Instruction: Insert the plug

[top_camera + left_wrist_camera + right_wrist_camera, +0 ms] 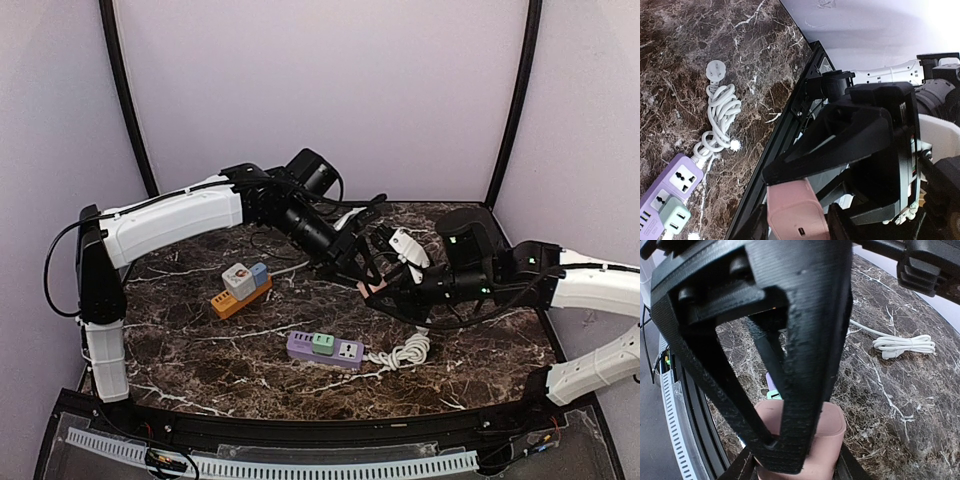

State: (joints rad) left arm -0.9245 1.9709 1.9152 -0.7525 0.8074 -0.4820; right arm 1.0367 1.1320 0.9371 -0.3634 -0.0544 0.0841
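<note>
Above mid-table, just toward 3 o'clock of centre, the plug (368, 290) hangs in the air where both arms meet. The left gripper (358, 275) is closing on its sides. The right gripper (395, 292) holds it between its jaws.

Likely risks:
- If both clamp and either arm pulls, the plug could twist or slip.
- If both let go, it drops onto the marble.
- The strip (325, 348), at 7 o'clock from the plug, lies unheld and may skid under a push.
- Its green adapter (322, 341) crowds the free socket.

The plug is a pale pink, round-cornered block with a small slot on one face. Its prongs are hidden, so I cannot tell which way they face.
</note>
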